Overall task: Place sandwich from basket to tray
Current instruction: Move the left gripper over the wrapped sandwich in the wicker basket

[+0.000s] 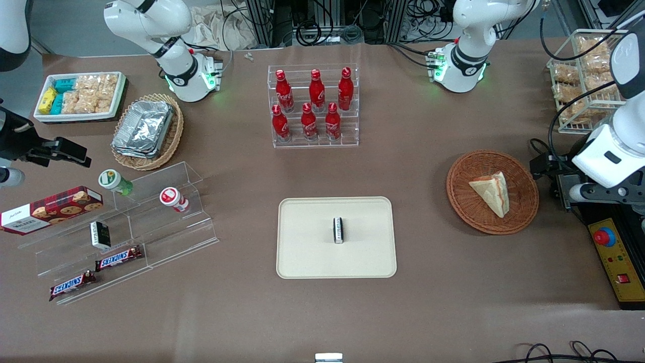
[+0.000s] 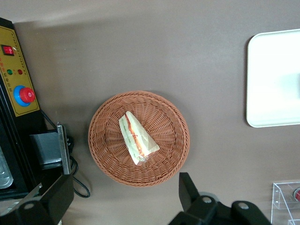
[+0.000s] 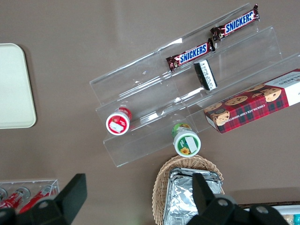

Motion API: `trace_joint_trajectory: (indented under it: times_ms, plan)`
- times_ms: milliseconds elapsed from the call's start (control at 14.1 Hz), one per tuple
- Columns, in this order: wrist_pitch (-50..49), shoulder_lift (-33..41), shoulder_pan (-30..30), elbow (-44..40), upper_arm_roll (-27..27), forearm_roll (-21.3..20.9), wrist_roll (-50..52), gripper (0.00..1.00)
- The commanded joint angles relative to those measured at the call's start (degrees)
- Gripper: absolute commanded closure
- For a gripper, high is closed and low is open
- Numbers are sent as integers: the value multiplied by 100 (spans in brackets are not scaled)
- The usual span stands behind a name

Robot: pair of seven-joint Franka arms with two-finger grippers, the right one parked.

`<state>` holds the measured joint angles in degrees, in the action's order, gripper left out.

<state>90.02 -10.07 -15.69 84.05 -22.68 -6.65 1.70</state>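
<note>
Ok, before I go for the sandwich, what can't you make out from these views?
- Gripper: open above the table beside the basket; front view cuts it off at the edge.
- Sandwich: underside hidden against the basket.
- Small item on the tray: label too small, front view.

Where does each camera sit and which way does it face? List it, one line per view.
Front view: high up, looking down on the whole table; both arms' bases show.
Left wrist view: on the working arm, looking straight down at the sandwich in the basket; the open gripper hovers above the table beside the basket.
Right wrist view: on the parked arm, looking down at the Snickers bars.
Shared: all three show the tray.
</note>
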Motion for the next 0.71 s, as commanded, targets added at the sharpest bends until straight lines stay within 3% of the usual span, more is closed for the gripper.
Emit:
trace_joint_trajectory:
  times_ms: [0,354,637]
  plan:
    - [-143,-30,-22,-117,-8,-82,92,1]
    - [-388,-30,-31,119,1,-21,338,1]
    - [240,92,-57,1039,290,206,1638,4]
